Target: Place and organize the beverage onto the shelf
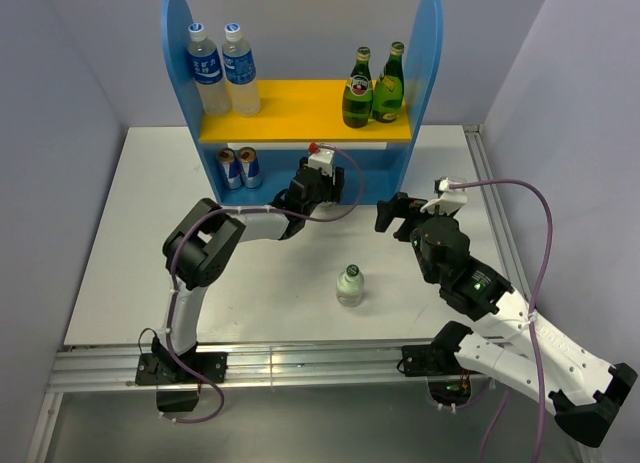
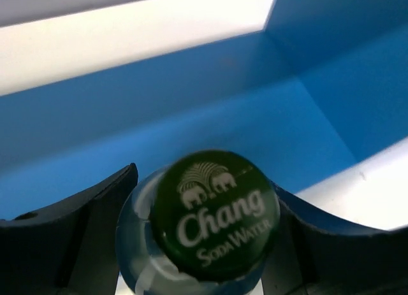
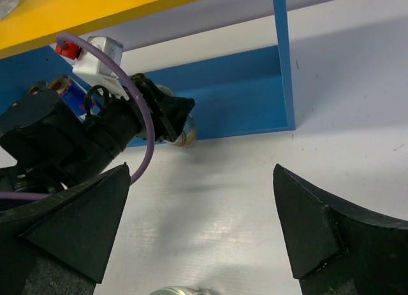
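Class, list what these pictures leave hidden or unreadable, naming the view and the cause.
1. Soda bottle body: left wrist view, cut by the bottom edge; top view, hidden under the left arm.
2. Cans labels: top view, too small.
3. Loose bottle: right wrist view, cut by the bottom edge.

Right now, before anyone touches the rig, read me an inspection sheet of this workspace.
Surface: white table; one green-capped bottle stands upright on it.
Job's things: shelf; the upper board holds two water bottles on the left and two green glass bottles on the right; two cans on the lower level, left.
Clutter: nothing seen.
Grippers: left gripper shut on a Chang soda water bottle at the lower level; right gripper open, empty.
Cables: purple cables loop along both arms.
Surroundings: grey walls; metal rail at the near edge.
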Motion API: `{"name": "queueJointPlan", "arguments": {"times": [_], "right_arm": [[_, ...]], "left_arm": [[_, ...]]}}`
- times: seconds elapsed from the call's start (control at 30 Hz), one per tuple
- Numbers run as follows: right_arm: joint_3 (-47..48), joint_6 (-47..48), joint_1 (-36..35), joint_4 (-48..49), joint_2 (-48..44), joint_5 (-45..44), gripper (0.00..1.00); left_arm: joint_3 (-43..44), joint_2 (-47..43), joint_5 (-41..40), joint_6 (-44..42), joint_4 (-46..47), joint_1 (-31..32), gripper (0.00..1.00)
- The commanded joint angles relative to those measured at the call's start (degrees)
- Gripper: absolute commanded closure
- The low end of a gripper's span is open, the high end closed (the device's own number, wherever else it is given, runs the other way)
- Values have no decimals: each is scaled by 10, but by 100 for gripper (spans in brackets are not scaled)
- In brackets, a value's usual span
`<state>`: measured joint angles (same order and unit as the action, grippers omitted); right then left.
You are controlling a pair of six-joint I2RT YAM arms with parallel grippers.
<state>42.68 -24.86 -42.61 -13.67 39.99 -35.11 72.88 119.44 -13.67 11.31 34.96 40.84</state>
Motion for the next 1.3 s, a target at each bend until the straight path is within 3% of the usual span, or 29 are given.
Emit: {"name": "queueJointPlan", "arguments": {"times": [0.0, 0.37, 0.47, 0.5, 0.57, 0.6, 0.63, 0.83, 1.27], "right_arm": [[-5, -1, 0, 23, 1, -8, 0], [-6, -2, 4, 29, 12, 3, 0], [-7, -2, 5, 29, 14, 6, 0], [-7, -2, 5, 29, 13, 6, 0], [-6, -3, 5, 27, 14, 6, 0], [-5, -3, 5, 27, 13, 6, 0], [-6, -2, 5, 27, 11, 7, 0], [-5, -3, 5, 25, 8, 6, 0], [-8, -6, 5, 22, -9, 8, 0]], "left_arm": [[54, -2, -42, 4, 107, -10, 100], [38, 16, -136, 8, 160, -10, 96], [44, 25, -135, 11, 163, -10, 72], [46, 26, -134, 12, 160, -9, 49], [52, 33, -135, 7, 164, -10, 26], [56, 33, -135, 5, 160, -10, 6], [60, 37, -135, 1, 158, -9, 2], [56, 25, -135, -5, 152, -10, 1], [-39, -54, -158, -9, 136, 7, 1]]}}
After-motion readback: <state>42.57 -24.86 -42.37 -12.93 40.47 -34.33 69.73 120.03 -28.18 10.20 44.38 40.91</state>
